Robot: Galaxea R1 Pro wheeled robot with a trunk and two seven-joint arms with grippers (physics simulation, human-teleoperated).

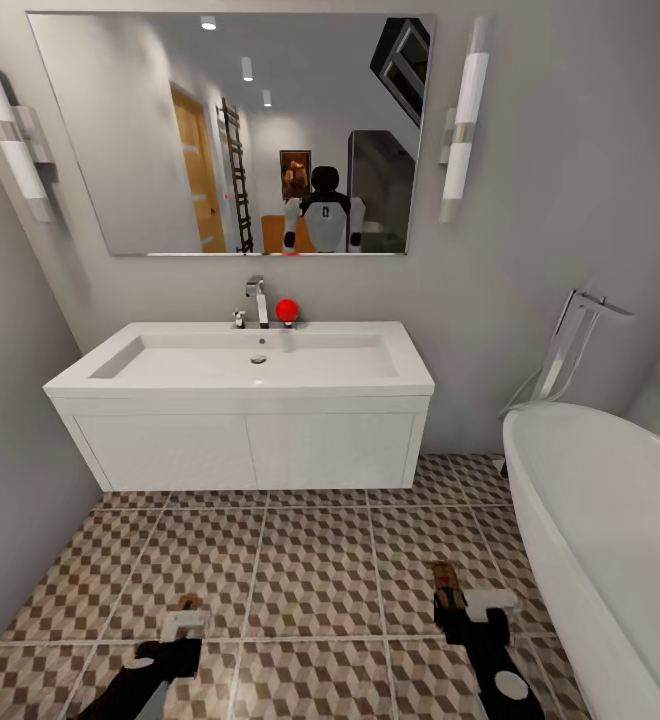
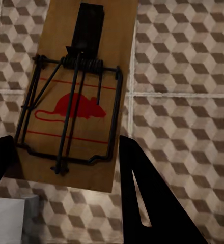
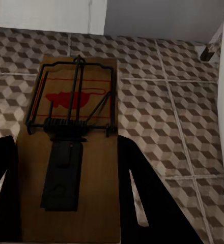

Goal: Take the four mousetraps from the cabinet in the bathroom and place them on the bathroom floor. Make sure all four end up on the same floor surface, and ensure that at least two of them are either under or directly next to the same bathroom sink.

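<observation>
Each gripper holds one mousetrap above the cube-patterned bathroom floor [image 1: 320, 570]. My left gripper [image 1: 182, 628] [image 2: 66, 175] is shut on a wooden mousetrap [image 1: 188, 603] [image 2: 74, 96] with a red mouse mark. The board sits between its black fingers [image 2: 142, 198]. My right gripper [image 1: 462, 610] [image 3: 66, 203] is shut on another mousetrap [image 1: 445, 583] [image 3: 71, 147]. The white sink [image 1: 200, 362] on its wall-hung vanity stands straight ahead, beyond both grippers. The cabinet is in view.
A big white bathtub [image 1: 610, 520] with a standing chrome faucet [image 1: 570, 350] fills the right side, close to my right arm. A grey wall bounds the left. A small red object [image 1: 287, 310] sits by the sink faucet [image 1: 258, 300], below a mirror [image 1: 170, 130].
</observation>
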